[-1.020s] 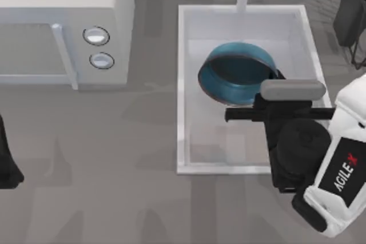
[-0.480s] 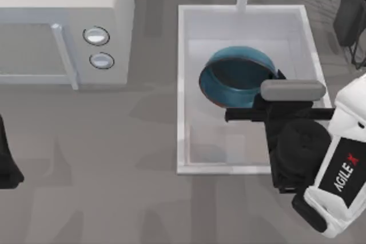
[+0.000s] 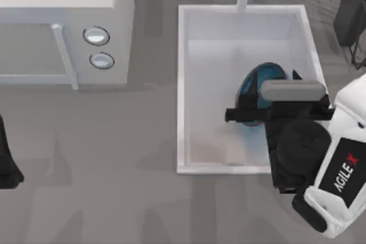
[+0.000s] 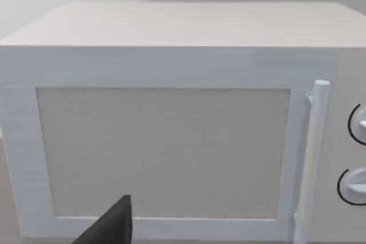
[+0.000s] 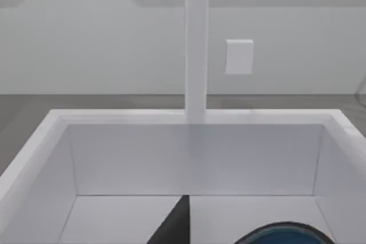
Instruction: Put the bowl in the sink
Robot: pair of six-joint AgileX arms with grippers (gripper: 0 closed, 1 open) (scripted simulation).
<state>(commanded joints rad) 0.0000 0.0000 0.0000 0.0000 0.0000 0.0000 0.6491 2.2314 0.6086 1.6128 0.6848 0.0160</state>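
Bowl (image 3: 258, 87) teal, seemingly tilted

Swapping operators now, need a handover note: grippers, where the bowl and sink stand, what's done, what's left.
Right gripper: over the sink's right side, above the bowl; fingertips visible on both sides of the wrist.
Left arm: parked at the table's left edge, facing the microwave.
Bowl: inside the sink, by its right wall, partly under the right arm. Whether it lies flat or is gripped is unclear.
Done: bowl is within the basin.
Left: confirm release, then probably lift the right arm clear.
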